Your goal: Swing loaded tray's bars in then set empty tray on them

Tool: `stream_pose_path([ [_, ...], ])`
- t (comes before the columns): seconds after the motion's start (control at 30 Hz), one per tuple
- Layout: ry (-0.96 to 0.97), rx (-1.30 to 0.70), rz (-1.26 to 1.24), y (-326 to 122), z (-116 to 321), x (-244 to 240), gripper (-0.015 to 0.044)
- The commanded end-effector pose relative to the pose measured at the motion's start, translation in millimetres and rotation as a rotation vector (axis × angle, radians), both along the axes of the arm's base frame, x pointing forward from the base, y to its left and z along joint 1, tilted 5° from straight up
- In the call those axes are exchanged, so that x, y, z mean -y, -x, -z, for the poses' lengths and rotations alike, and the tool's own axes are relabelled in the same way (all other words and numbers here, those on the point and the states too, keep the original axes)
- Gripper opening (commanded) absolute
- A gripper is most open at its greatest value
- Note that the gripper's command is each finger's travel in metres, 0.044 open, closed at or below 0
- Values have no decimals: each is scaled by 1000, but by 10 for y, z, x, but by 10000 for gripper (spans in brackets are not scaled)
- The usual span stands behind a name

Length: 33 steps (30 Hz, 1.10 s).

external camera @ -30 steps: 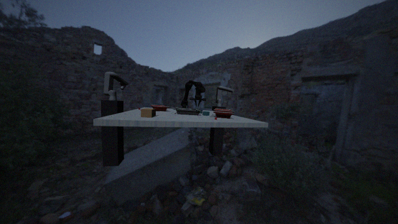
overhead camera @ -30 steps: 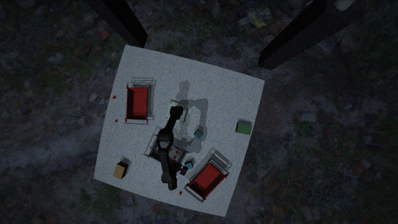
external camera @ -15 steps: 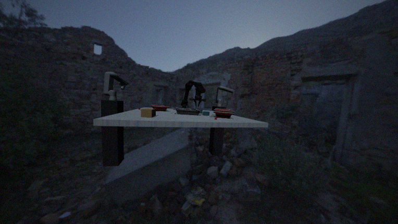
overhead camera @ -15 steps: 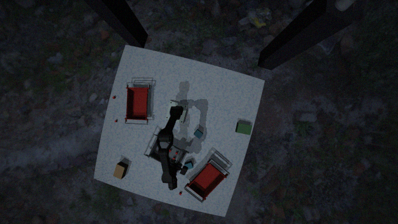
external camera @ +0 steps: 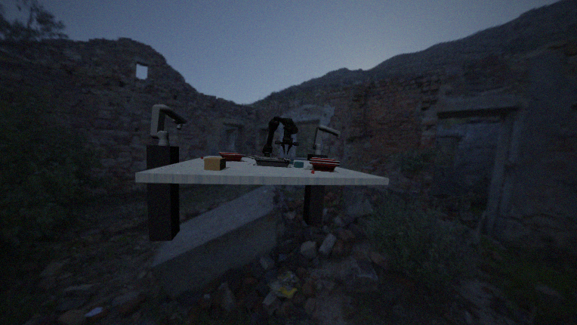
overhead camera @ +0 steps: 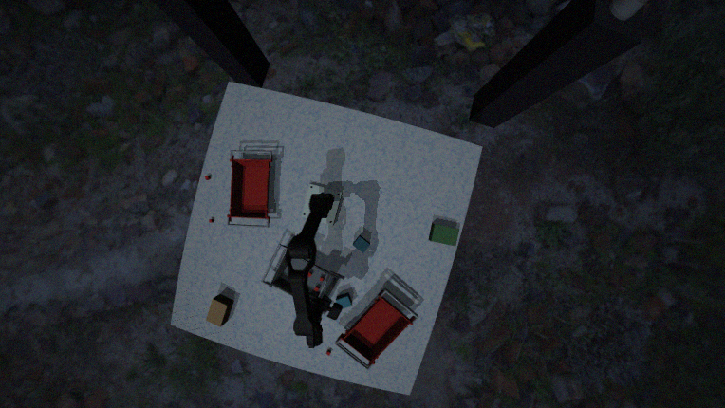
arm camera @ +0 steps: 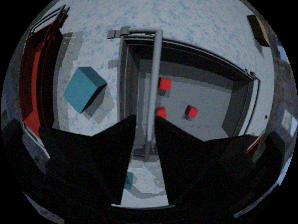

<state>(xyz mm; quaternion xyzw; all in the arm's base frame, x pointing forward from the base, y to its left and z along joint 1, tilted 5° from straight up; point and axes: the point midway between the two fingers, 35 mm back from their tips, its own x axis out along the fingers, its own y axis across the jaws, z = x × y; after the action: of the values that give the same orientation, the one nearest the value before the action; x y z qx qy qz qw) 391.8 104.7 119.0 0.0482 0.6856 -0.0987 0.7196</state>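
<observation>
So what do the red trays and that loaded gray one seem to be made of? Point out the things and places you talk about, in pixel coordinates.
The red trays [overhead camera: 250, 188] [overhead camera: 379, 321] look like plastic: even color, thin walls. The loaded gray tray [arm camera: 200, 92] seems matte plastic too; its bar [arm camera: 156, 75] could be metal, being smooth and rod-like.
</observation>
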Motion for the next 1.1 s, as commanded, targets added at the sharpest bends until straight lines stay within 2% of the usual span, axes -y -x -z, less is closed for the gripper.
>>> stream_pose_path([
  [0.0, -7, 27, -3, -12, -297, -28, 86],
  [0.13, -13, 48, -9, 51, -701, -44, 86],
  [0.17, -7, 25, -8, 2, -443, -6, 86],
  [0.2, -7, 24, -8, -11, -436, 86, 86],
  [0.43, 6, 15, -1, 38, -322, 1366, 86],
  [0.67, 19, 4, 5, 504, -185, 2507, 86],
  [1.07, 21, 2, 6, 555, -79, 2613, 86],
])
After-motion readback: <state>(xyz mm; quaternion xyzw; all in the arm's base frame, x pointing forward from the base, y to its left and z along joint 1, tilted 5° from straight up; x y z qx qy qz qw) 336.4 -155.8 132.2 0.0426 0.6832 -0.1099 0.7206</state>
